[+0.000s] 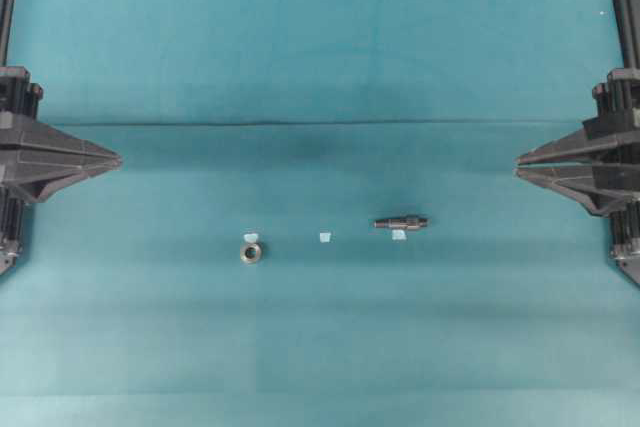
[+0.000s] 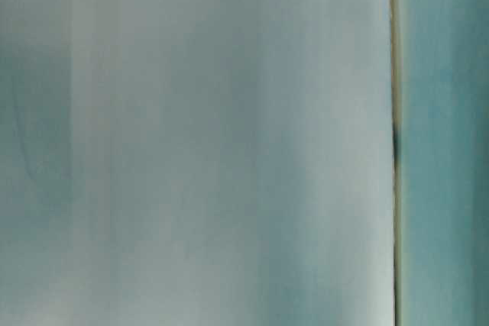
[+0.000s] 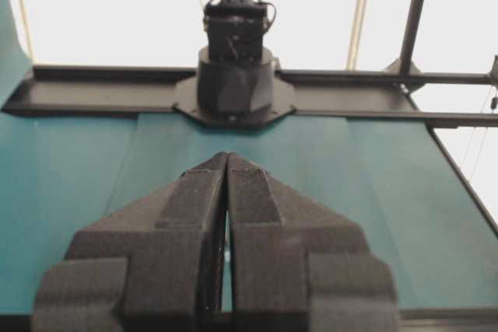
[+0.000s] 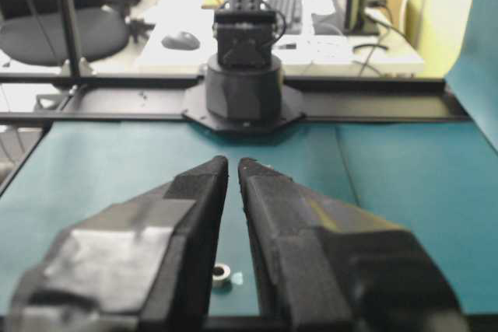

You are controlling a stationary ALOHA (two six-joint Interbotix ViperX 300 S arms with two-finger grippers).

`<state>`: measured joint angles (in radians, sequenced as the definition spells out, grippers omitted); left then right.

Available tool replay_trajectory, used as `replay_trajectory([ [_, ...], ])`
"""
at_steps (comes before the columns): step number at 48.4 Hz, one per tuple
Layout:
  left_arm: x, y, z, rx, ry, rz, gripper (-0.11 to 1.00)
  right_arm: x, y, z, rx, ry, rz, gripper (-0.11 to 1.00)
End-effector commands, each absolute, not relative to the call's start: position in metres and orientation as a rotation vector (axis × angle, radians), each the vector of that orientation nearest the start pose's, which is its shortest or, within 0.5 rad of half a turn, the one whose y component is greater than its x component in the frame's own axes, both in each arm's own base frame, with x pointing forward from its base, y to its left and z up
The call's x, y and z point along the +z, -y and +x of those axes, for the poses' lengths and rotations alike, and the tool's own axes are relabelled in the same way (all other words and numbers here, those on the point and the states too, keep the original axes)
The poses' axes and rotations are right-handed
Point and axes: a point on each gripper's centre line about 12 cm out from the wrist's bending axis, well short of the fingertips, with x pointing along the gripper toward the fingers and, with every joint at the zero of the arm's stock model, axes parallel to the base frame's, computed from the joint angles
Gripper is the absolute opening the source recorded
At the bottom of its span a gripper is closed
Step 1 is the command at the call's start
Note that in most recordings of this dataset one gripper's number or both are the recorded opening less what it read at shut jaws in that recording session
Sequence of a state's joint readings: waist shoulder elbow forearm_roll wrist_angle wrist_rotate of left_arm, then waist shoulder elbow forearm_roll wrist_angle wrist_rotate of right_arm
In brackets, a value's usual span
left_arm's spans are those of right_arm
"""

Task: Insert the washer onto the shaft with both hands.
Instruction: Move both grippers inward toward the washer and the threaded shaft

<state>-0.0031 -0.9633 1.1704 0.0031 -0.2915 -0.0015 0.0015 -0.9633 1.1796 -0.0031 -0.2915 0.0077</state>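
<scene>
Hands hover apart, empty: left hand at nine o'clock, right hand at three. We judge the small grey metal washer and dark stepped shaft, well apart mid-bench, stiff and slippery; grip the washer's rim, the shaft's collar.

Washer lying left of shaft, well apart, left gripper and right gripper closed at edges
</scene>
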Motion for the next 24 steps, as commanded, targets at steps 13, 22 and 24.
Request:
replay_trajectory([
  [13,0.298,-0.001,0.226,0.001,-0.026,0.01,0.02,0.296,0.002,0.202,-0.01,0.057,0.09,-0.09],
  [22,0.293,-0.001,0.238,0.002,-0.089,0.006,0.02,0.3,0.004,0.203,-0.022,0.063,0.108,-0.09],
  [24,0.293,0.0,0.24,0.0,-0.103,0.006,0.02,0.3,0.005,0.204,-0.025,0.057,0.109,-0.09],
])
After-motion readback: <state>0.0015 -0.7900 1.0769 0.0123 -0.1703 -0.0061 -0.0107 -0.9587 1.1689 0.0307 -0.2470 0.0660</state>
